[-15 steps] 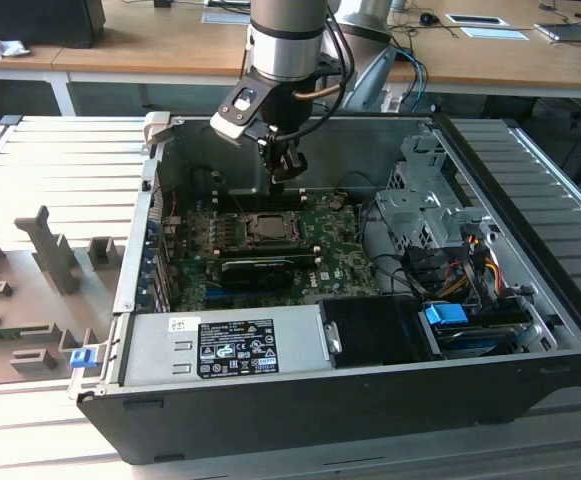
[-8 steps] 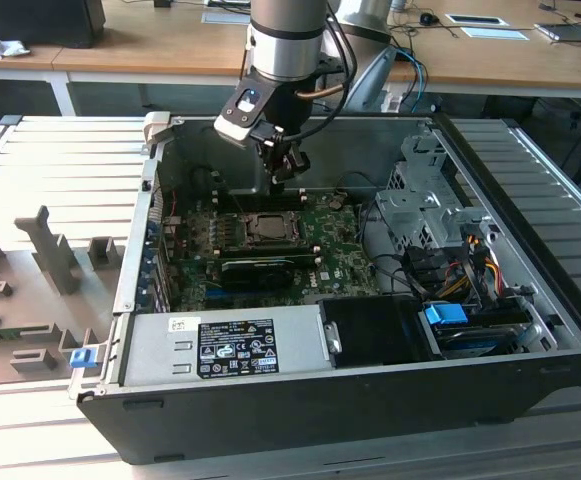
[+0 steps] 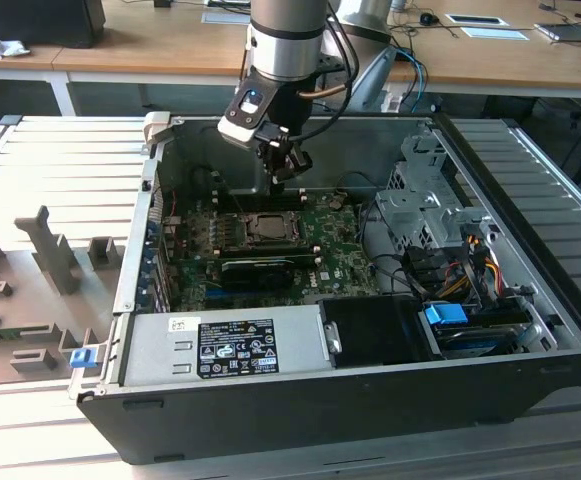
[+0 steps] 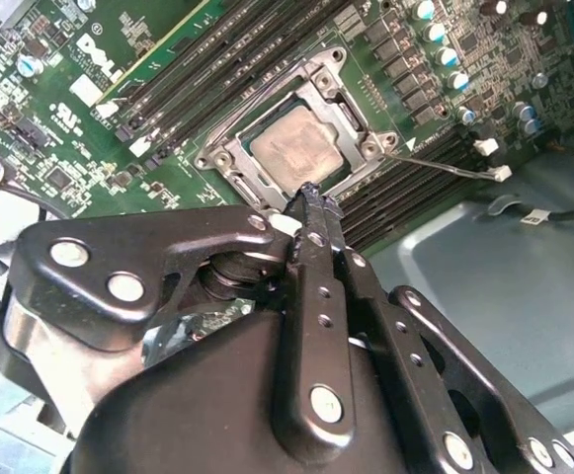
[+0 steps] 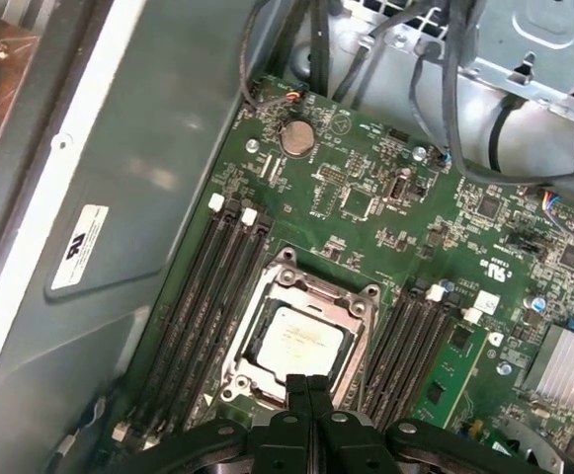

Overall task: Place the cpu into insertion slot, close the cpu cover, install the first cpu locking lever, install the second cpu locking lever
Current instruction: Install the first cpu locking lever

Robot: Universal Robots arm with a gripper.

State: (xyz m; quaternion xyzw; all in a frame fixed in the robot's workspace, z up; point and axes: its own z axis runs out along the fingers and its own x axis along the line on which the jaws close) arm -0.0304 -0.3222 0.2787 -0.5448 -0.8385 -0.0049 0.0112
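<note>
The tool (image 3: 292,168) hangs at the upper centre of the exterior view, its fingers pressed together and holding nothing. The cpu (image 5: 304,341) sits in the insertion slot (image 3: 245,232) under the lowered cpu cover (image 5: 318,288), directly beneath the fingertips and slightly toward the exterior view's left. A thin locking lever (image 4: 445,165) juts out from one corner of the slot.
</note>
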